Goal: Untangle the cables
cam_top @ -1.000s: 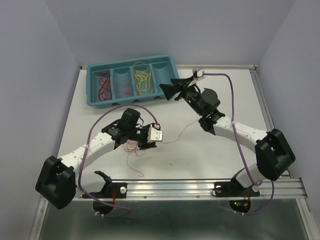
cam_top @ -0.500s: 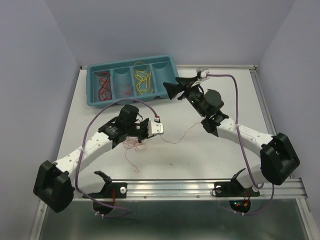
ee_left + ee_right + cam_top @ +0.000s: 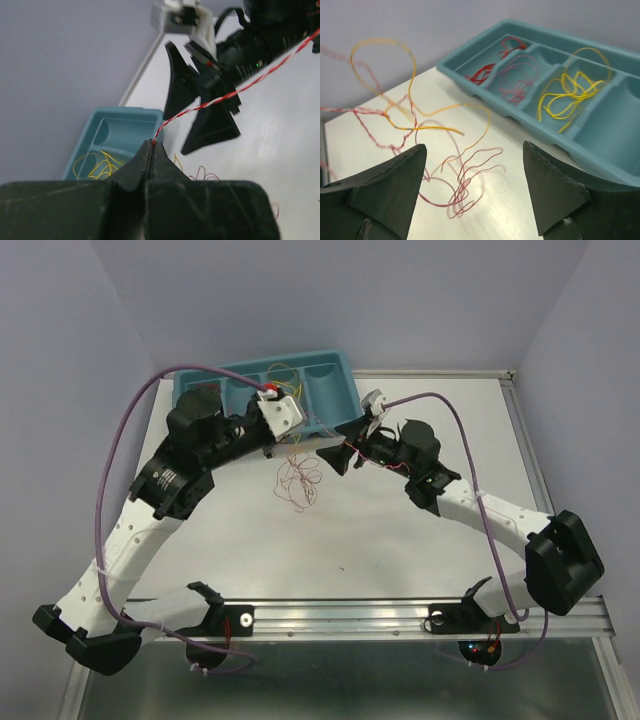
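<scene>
Left gripper (image 3: pixel 151 149): jaws pressed together, clamped on a red-and-white twisted wire (image 3: pixel 226 95) right at the fingertips. From the pinch the wire runs in a loose curve up and to the right, crosses in front of the right gripper (image 3: pixel 194 107) and leaves the left wrist view at the upper right.

Right gripper: fingers spread wide, nothing clamped. From its own camera, loose wires show through the gap, beyond the fingertips.

In the top view the two grippers are near each other over the far middle of the table (image 3: pixel 400 540), just in front of the teal tray (image 3: pixel 338 375).

Cables: a tangle (image 3: pixel 298 480) of thin red and pinkish loops lies below and between the grippers, on or just above the table; cannot tell whether its bottom touches. An orange wire (image 3: pixel 415 127) curls up out of it in a big loop, blurred toward the upper left of the right wrist view.

More wires are sorted in the tray. In the right wrist view, the compartment farthest from that camera holds red wires (image 3: pixel 485 74), the next holds pinkish-red wires (image 3: pixel 517 87), and the third holds yellow wires (image 3: pixel 567 95).

The left arm (image 3: pixel 165 480) reaches across the tray's left part and hides it in the top view. A purple cord (image 3: pixel 118 450) arcs high over that arm.
</scene>
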You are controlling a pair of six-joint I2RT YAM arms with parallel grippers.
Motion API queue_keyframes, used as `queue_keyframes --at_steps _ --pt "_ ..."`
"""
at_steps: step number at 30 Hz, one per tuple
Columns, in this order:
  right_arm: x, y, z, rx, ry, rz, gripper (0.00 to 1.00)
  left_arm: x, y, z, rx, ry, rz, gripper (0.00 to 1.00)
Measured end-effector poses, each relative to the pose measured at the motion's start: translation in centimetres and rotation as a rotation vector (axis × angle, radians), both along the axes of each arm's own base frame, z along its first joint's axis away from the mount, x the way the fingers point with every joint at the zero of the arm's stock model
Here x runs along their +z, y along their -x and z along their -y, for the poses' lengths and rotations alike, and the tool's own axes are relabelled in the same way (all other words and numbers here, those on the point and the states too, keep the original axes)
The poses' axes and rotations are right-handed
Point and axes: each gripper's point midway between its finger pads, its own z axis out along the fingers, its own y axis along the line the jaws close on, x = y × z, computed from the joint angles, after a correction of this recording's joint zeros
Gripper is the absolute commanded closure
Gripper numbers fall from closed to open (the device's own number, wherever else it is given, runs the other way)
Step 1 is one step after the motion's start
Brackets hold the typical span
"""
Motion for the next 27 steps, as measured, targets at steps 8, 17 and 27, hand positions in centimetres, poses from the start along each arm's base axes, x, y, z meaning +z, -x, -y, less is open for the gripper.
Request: queue_keyframes --at_steps 8,17,27 --pt "-3.2 3.9 -2.6 0.301 0.042 0.032 0.11 6.2 -0.2 0.5 -0.001 0.085 0.039 1.0" --pt "-3.5 5.5 -2.7 0.369 -0.025 0.122 0.15 4.1 -0.9 2.0 -0.031 0.078 -0.075 1.0" --pt "-0.8 6.6 -1.9 0.357 -0.119 0.221 0.78 3.7 -0.2 2.7 -0.076 0.09 -0.125 1.0"
